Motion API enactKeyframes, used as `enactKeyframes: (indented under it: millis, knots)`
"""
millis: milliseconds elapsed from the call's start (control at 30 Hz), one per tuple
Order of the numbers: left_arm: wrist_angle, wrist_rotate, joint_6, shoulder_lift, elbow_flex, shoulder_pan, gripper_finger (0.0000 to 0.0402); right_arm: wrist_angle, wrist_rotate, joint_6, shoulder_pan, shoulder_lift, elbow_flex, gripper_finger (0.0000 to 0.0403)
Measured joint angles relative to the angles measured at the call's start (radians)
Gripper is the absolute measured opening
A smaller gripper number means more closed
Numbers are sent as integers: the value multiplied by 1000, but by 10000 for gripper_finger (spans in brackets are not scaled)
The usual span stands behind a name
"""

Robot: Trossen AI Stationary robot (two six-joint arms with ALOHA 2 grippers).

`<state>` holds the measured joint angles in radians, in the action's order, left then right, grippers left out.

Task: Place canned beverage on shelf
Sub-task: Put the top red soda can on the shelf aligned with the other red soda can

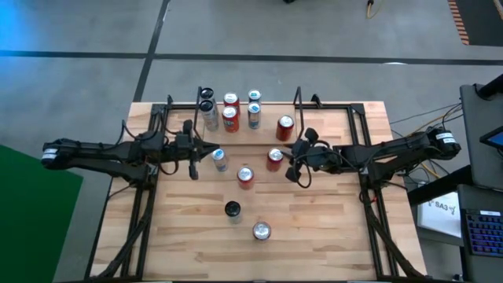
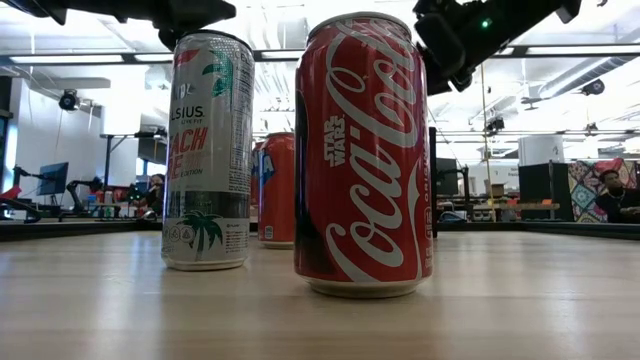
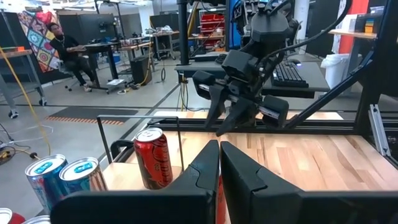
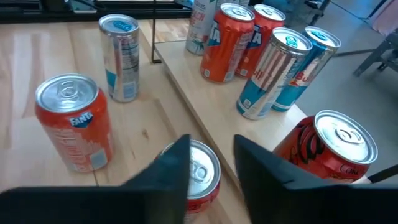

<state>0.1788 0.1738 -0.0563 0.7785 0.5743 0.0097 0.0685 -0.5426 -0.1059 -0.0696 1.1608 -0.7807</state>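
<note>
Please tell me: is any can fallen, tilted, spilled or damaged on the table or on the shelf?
Nothing stands out. The cans on the shelf and those on the table all stand upright, with no spill or dent visible. The right gripper hovers open just above a red can; the left gripper waits shut.

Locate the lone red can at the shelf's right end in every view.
High view: the red can stands at the right end of the shelf, above centre.
Low view: not visible; the near cans fill the picture.
Left wrist view: left of centre, inside the shelf's end loop.
Right wrist view: lower right corner, on the shelf floor.
Shared landmark: the blue-and-silver cans beside it on the shelf.
</note>
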Motion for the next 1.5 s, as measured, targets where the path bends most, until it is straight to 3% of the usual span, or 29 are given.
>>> enactKeyframes:
  millis: [300, 467, 800, 1500]
  knots:
    - [2, 0, -6, 11, 0, 0, 0, 1, 27, -30, 0, 1, 0, 301]
    - [7, 0, -6, 19, 0, 0, 0, 0, 79, -77, 0, 26, -2, 368]
    - [21, 0, -20, 18, -1, 0, 0, -45, 54, -133, 24, 148, -2, 380]
    - [18, 0, -35, 22, 0, 0, 0, -105, 98, -172, 84, 267, -2, 380]
